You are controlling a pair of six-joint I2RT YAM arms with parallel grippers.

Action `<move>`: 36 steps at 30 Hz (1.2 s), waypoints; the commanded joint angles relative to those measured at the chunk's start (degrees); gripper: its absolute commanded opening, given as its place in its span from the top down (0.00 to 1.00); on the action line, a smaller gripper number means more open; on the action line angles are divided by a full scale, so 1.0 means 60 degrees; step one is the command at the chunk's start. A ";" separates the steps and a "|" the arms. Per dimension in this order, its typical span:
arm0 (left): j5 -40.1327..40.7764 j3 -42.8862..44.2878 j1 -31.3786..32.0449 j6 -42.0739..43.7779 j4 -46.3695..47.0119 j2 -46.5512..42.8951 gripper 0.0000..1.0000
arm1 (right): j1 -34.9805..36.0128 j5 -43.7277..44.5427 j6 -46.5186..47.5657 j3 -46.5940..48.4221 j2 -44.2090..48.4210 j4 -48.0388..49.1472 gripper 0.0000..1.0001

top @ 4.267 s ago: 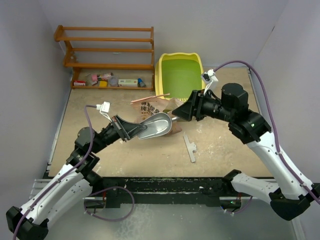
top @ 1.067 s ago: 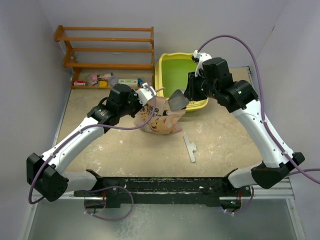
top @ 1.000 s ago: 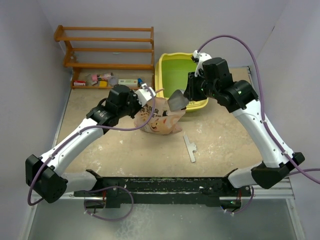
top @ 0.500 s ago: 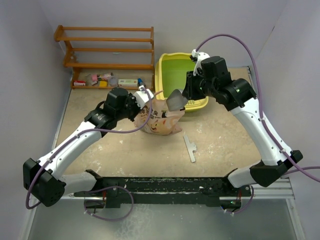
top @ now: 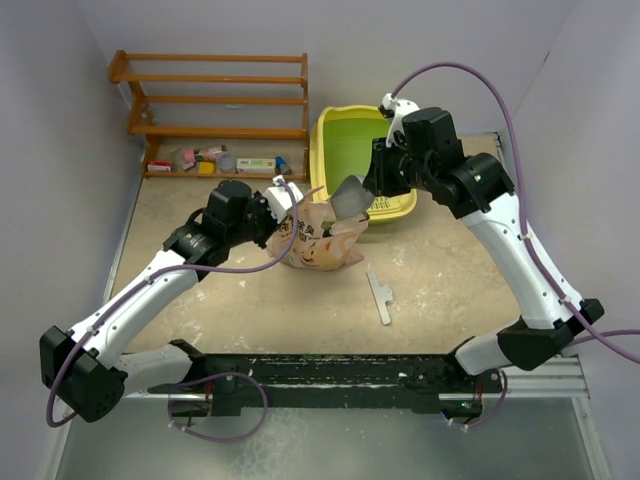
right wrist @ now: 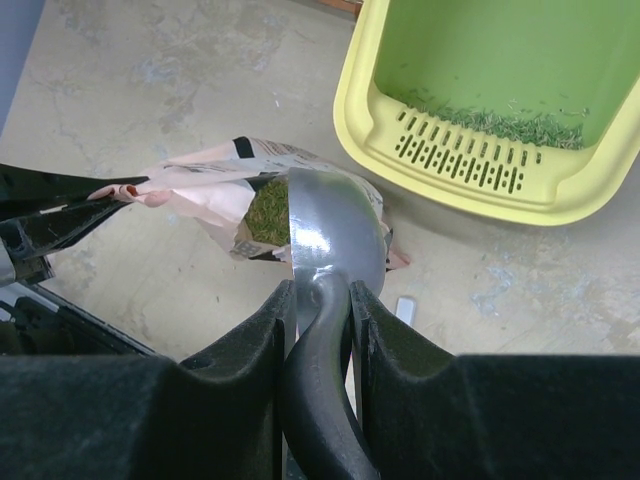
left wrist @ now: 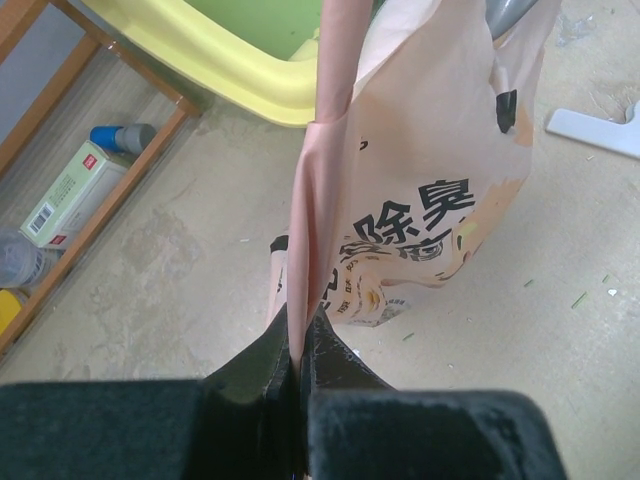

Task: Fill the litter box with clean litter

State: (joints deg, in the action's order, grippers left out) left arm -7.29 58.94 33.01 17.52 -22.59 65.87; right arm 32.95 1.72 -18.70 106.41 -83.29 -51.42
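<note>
The yellow litter box (top: 322,165) with its green basin stands at the back centre. A thin strip of clean litter (right wrist: 490,123) lies in the basin by the slotted lip (right wrist: 460,160). Just in front of the box, the crinkled pink-tan bag (top: 318,243) stands open, with more granules (right wrist: 264,214) showing in its mouth. My left gripper (left wrist: 298,335) is shut on the bag's upper edge and holds it up. My right gripper (right wrist: 320,295) is shut on the handle of the grey scoop (right wrist: 335,235), whose bowl hangs over the bag's mouth.
A wooden shelf rack (top: 215,100) holding small items (left wrist: 75,190) stands at the back left. A flat white tool (top: 380,297) lies on the table right of the bag. Litter dust is scattered on the table to the right.
Four seconds ago the left gripper held the scoop; now the right one holds it and the left grips the bag. Over the last second the left arm drew back slightly and the scoop edged up.
</note>
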 commanded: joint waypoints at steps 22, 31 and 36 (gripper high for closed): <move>-0.1283 0.1124 -0.0048 -0.0089 0.0694 0.0020 1.00 | 0.0059 -0.0314 -0.0346 -0.2457 0.0681 0.1604 1.00; -0.0696 0.0883 -0.0039 -0.0125 0.1426 -0.0228 1.00 | 0.0216 0.0113 -0.0443 -0.2358 0.0173 0.1836 1.00; -0.0319 0.0310 -0.0042 -0.0303 0.1968 -0.0554 1.00 | 0.0406 0.0429 -0.0394 -0.2684 -0.0150 0.1962 1.00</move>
State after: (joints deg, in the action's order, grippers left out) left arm -9.78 61.28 32.77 17.28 -21.39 66.85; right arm 34.57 1.37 -20.82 91.48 -83.26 -42.52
